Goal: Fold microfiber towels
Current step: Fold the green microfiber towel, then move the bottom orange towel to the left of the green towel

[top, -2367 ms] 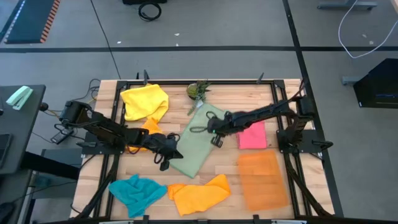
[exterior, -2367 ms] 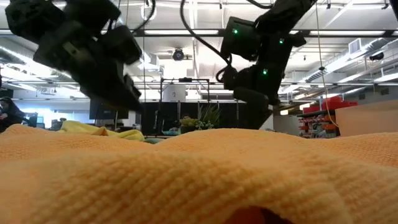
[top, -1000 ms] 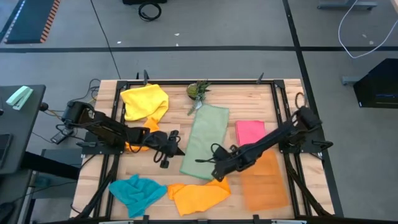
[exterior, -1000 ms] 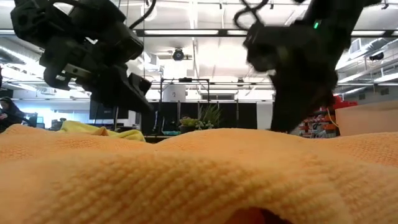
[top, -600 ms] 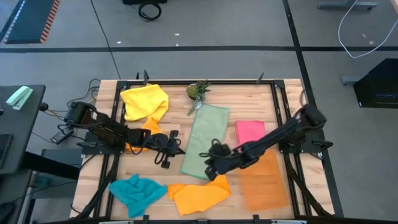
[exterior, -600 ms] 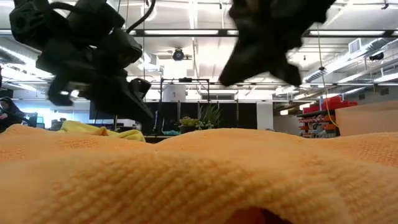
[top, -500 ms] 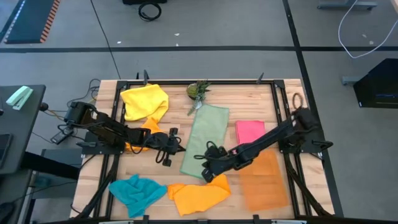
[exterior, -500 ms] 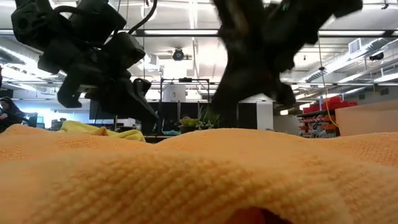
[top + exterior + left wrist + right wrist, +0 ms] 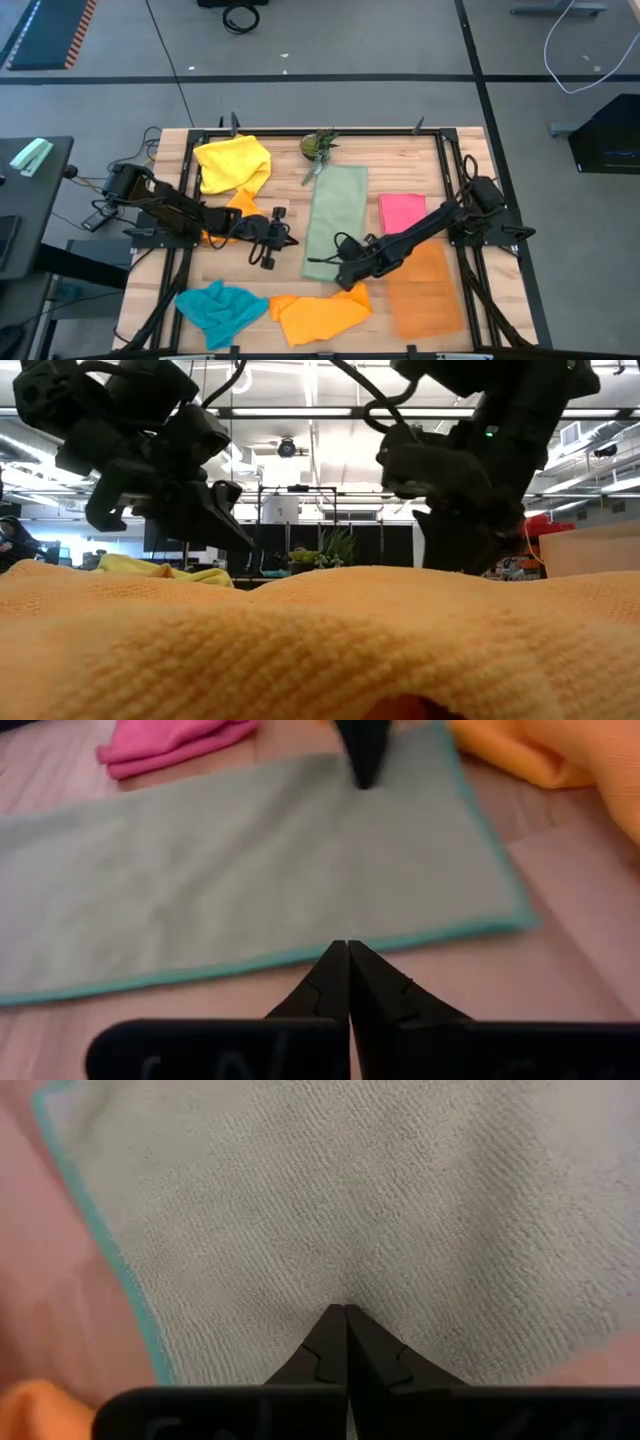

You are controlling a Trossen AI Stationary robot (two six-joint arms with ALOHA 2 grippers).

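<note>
The pale green towel (image 9: 335, 222) lies flat mid-table, folded into a long strip. Soft, light and limp, it is best pinched at a corner. Right gripper (image 9: 345, 276), shut and empty, presses its near end; left gripper (image 9: 287, 243), shut, waits beside it.

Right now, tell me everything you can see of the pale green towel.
The pale green towel lies flat on the wooden table as a long folded rectangle, soft ribbed microfiber with a teal stitched edge. The shut right gripper presses its tips on the near end; the shut left gripper sits just beside its long edge. The pink towel lies alongside.
</note>
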